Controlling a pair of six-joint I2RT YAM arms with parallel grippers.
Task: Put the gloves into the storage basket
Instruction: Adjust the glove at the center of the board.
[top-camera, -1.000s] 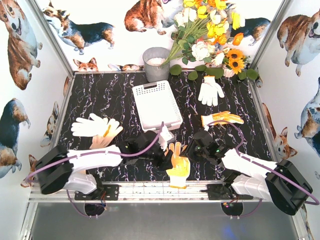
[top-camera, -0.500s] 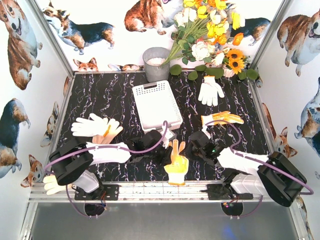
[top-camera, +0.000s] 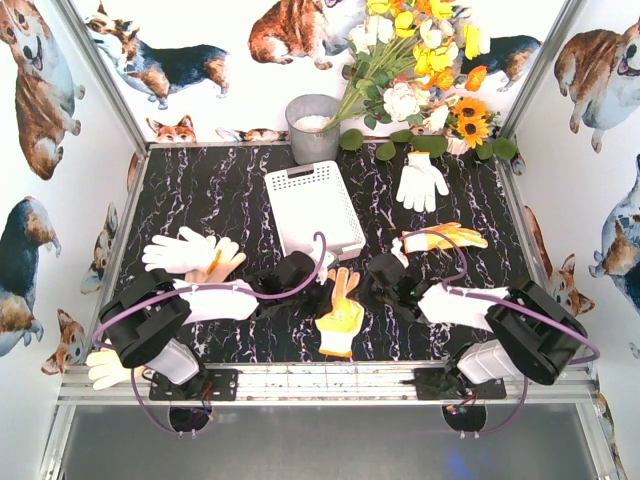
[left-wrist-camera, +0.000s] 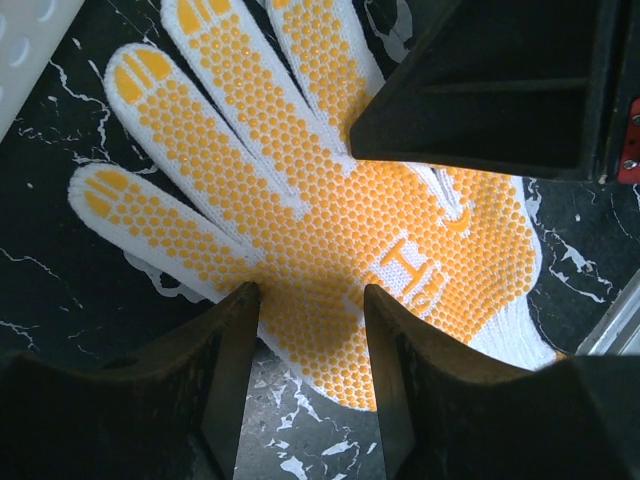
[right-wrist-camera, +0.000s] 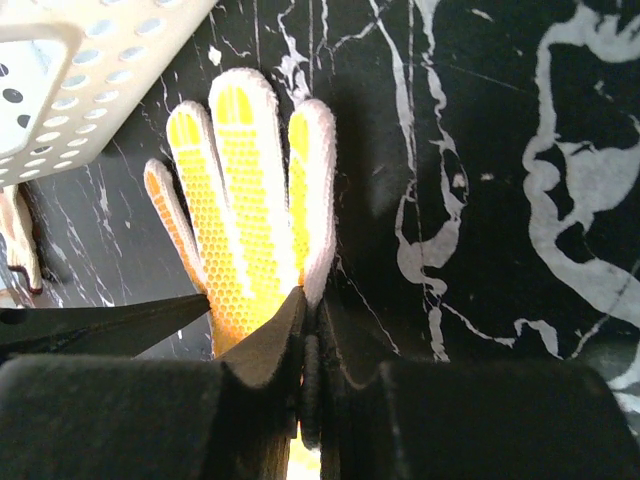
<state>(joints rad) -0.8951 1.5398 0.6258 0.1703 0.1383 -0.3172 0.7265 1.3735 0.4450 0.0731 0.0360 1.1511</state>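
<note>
A white glove with a yellow-dotted palm (top-camera: 340, 316) lies palm up on the black marble table, just in front of the white storage basket (top-camera: 312, 205). My right gripper (right-wrist-camera: 308, 295) is shut on the edge of this glove (right-wrist-camera: 245, 200) beside its fingers. My left gripper (left-wrist-camera: 305, 320) is open, its jaws straddling the glove's (left-wrist-camera: 330, 200) near edge just above it. In the top view the left gripper (top-camera: 318, 295) and right gripper (top-camera: 374, 290) flank the glove. The basket is empty.
Other gloves lie around: a white pair (top-camera: 420, 180) back right, an orange-trimmed one (top-camera: 442, 238) right, white ones (top-camera: 185, 250) left, one (top-camera: 105, 368) at the front left edge. A grey bucket (top-camera: 312, 125) and flowers (top-camera: 420, 70) stand at the back.
Both arms have shifted a little left and toward the basket with the yellow-palmed glove. The glove has slid left and toward the basket and turned, with the right gripper on its edge.
</note>
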